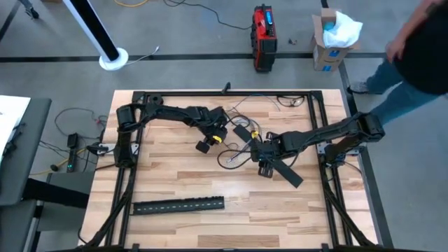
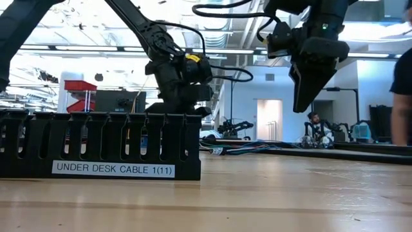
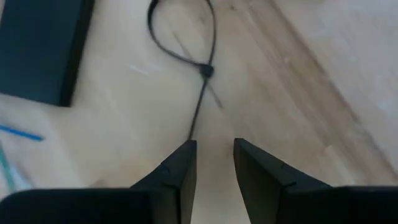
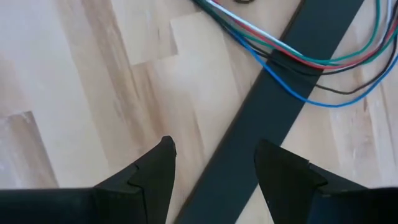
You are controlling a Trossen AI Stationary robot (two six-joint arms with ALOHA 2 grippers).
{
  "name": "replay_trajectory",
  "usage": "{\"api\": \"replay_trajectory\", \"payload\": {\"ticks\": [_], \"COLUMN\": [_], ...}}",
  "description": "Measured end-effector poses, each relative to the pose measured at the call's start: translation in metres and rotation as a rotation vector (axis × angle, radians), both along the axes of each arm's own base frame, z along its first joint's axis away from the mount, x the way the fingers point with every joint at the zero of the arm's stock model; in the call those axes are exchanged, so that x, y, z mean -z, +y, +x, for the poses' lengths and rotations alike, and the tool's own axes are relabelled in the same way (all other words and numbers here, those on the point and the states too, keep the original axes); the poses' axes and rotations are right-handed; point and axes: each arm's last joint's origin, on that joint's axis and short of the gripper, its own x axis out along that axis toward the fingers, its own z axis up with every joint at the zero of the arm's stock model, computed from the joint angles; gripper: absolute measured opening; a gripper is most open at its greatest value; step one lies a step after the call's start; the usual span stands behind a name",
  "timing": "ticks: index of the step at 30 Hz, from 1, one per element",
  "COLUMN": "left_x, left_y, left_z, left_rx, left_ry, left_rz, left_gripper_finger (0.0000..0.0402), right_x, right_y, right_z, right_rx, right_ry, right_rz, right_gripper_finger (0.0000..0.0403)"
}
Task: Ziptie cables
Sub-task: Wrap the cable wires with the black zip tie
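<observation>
Cables, thin wires in blue, green, red, white and dark, lie near the middle of the tabletop, toward its far edge, and we see them crossing over a flat black strip that runs diagonally beneath them. We find the right gripper just above this strip, its fingers spread wide with the strip between them and nothing pinched. The left gripper hovers over bare wood close by, fingers parted by a narrow gap and holding nothing; ahead of it we see a black zip tie already looped and lying flat. Near the front edge lies a long black slotted cable tray, labelled "UNDER DESK CABLE 1(11)"; we cannot tell whether anything lies inside it.
</observation>
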Motion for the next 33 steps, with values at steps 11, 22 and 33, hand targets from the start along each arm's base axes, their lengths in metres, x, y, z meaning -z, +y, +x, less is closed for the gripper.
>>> {"api": "replay_trajectory", "payload": {"ticks": [11,22,33], "left_x": [-0.010,-0.027,0.005], "left_y": [0.007,0.016,0.016], "left_z": [0.005,0.020,0.023], "left_rx": [-0.003,0.124,0.162], "left_ry": [0.060,-0.040,0.023], "left_rz": [0.017,0.035,-0.033], "left_gripper_finger": [0.0100,0.0100,0.0091], "right_x": [0.000,0.000,0.001], "right_y": [0.027,0.036,0.041], "right_z": [-0.004,-0.007,-0.009], "right_rx": [-0.001,0.042,0.025], "right_ry": [-0.014,-0.019,-0.007], "right_rz": [0.037,0.052,0.047], "right_gripper_finger": [0.0205,0.0205,0.0205]}}
